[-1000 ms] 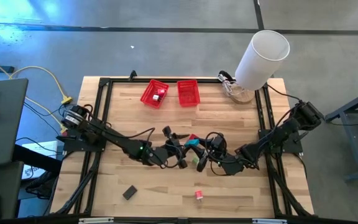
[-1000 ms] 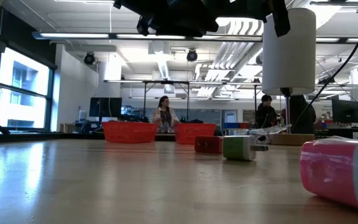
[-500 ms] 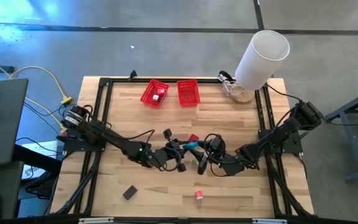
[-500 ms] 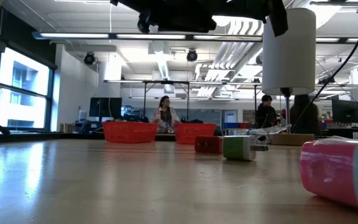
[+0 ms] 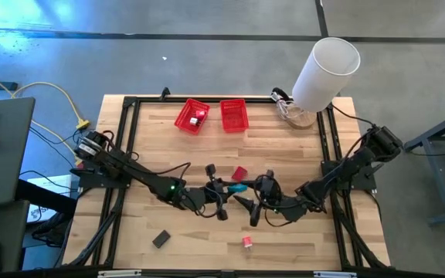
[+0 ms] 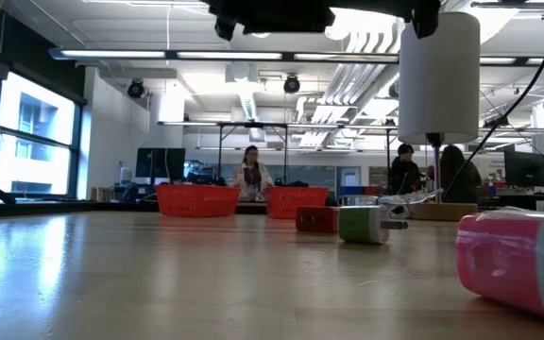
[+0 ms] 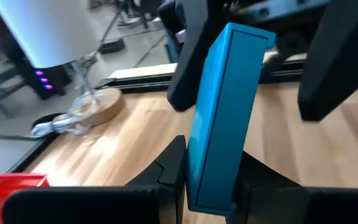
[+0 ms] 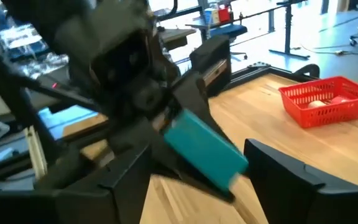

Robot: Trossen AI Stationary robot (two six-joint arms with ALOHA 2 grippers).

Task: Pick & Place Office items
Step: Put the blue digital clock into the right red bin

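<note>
Our left tool (image 7: 210, 180) pinches the teal block (image 7: 219, 118) by its flat sides; it looks hard, light and smooth, while our right tool (image 8: 191, 174), at three o'clock from it, waits wide open.

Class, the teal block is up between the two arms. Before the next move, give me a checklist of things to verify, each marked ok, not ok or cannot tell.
1. Left gripper clamps the teal block: ok.
2. Right gripper fingers open, one on each side of the block: ok.
3. Right fingers touching the block: cannot tell.
4. Block lifted off the table: ok.
5. Red baskets unobstructed: ok.
6. Green block and red block under the arms' path: cannot tell.
</note>
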